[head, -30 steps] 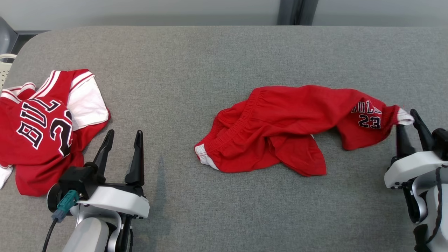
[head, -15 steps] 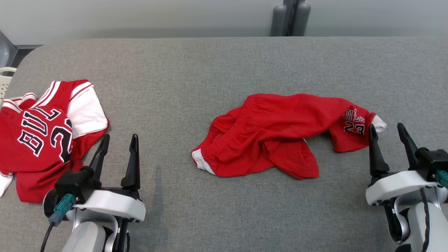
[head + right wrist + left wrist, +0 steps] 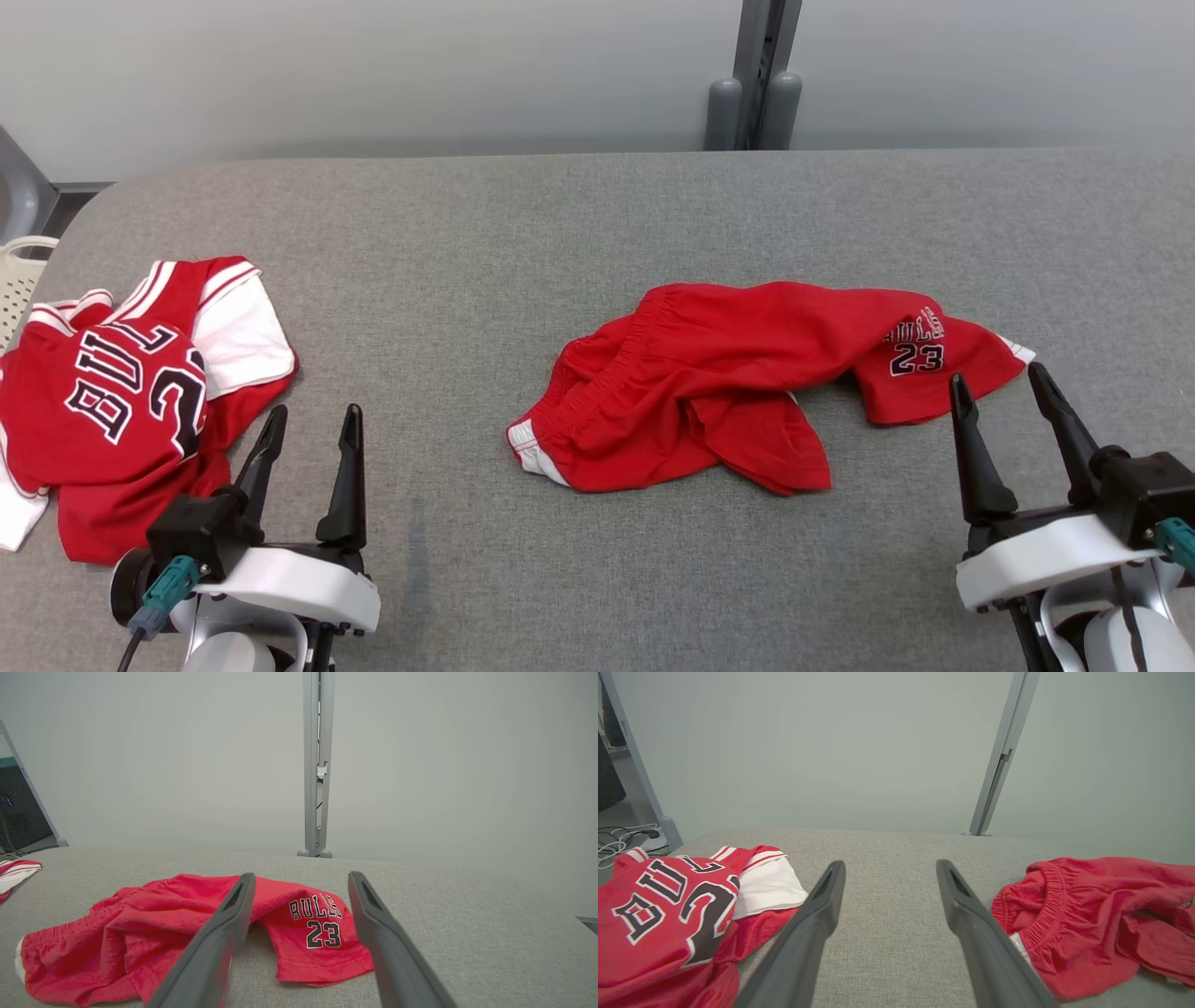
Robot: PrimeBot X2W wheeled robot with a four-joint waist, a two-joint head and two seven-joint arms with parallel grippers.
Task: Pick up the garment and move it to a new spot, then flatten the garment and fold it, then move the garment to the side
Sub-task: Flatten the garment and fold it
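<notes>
- The red shorts [image 3: 728, 392] were seen lying crumpled on the grey table [image 3: 560, 224], to the right of its middle in the head view.
- Their long axis was laid from left to right. The elastic waistband was turned to the left end, and the leg printed "BULLS 23" to the right end.
- The right gripper [image 3: 994, 373] was held wide open and empty, just beside that printed leg.
- The left gripper [image 3: 315, 411] was also spread wide with nothing in it, near a red jersey [image 3: 121, 401] at the table's left.
</notes>
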